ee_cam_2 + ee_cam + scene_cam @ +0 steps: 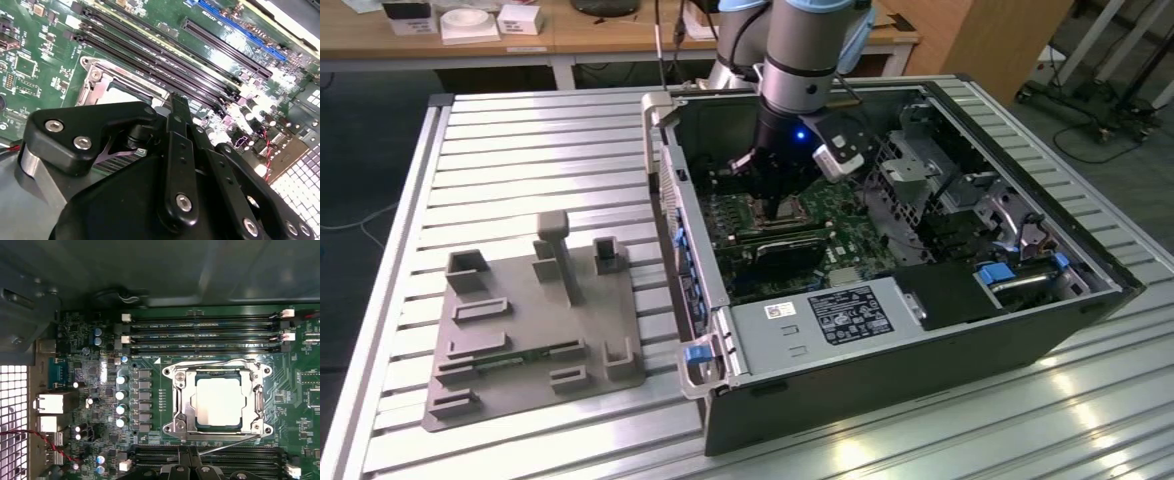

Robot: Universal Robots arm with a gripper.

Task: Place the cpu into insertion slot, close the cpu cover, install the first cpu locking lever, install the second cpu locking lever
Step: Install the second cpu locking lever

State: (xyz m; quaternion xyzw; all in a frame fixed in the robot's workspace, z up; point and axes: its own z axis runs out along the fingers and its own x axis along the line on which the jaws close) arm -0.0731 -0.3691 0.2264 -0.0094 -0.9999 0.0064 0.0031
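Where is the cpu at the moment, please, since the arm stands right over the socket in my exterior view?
Observer: In the first wrist view the cpu lies flat in the socket, with its silvery top showing.
Operator: Thank you. Is the cpu cover down over it?
Observer: Yes, the cpu cover lies flat around the cpu and frames it.
Operator: And how close is the tool?
Observer: The tool sits just off one edge of the socket, next to a thin metal lever that runs aslant along that edge.
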